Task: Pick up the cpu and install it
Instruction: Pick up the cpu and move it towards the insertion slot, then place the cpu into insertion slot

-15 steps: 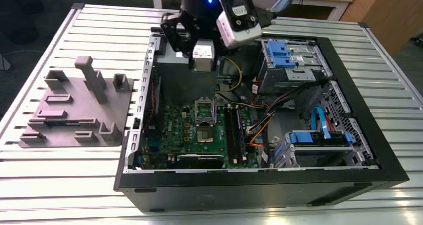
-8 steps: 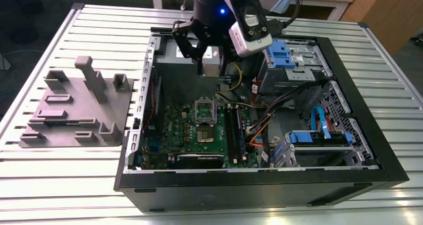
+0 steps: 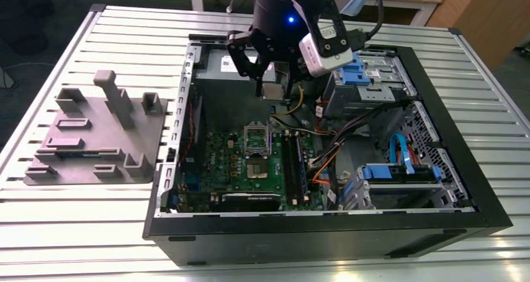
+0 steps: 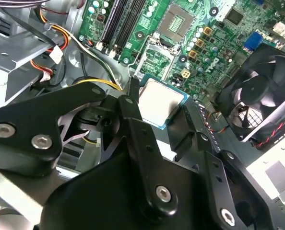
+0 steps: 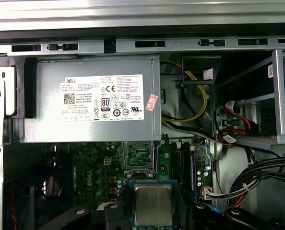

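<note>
The cpu [image 3: 272,91], a small flat square chip with a silvery top, hangs above the rear of the open computer case [image 3: 463,170]. My gripper [image 3: 272,88] is shut on it, one black finger on each side. In both wrist views the cpu [image 4: 159,103] [image 5: 153,203] sits level between the fingers [image 4: 131,108]. Further down in the case lies the green motherboard [image 3: 223,164] with its metal socket frame [image 3: 256,140] [image 4: 154,52] [image 5: 138,155]. The chip is well above the board and touches nothing else.
The grey power supply box [image 5: 89,100] fills the case's rear end. Cable bundles [image 3: 331,139] and blue drive bays [image 3: 398,173] crowd the exterior view's right; a black fan [image 4: 260,96] stands beside the board. A grey fixture block [image 3: 95,136] with upright posts sits outside, on the slatted table [image 3: 49,220].
</note>
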`<state>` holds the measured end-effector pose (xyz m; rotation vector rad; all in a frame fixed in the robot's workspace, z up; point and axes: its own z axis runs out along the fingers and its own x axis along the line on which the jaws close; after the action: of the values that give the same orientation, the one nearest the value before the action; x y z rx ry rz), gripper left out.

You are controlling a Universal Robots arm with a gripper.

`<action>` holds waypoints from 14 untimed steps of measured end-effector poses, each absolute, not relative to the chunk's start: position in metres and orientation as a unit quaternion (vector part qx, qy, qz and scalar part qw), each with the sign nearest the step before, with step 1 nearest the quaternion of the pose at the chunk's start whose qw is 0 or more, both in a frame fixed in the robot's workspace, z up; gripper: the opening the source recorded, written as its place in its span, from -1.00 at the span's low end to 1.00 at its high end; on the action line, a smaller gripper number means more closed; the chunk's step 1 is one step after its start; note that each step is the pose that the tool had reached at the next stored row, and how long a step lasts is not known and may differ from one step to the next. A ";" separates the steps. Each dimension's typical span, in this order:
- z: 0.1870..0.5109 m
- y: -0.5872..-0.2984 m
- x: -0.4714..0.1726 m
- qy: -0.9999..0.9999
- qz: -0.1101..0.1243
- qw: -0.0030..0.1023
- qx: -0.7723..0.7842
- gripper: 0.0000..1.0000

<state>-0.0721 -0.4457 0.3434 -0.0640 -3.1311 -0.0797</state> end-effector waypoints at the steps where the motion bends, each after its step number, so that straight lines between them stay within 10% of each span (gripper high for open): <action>1: 0.343 -0.446 -0.072 -0.999 -0.025 0.004 -0.020 -0.05; 14: 0.338 -0.447 -0.071 -0.999 -0.025 0.004 -0.020 -0.05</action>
<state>-0.0711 -0.4475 0.3377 -0.0638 -3.1311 -0.0793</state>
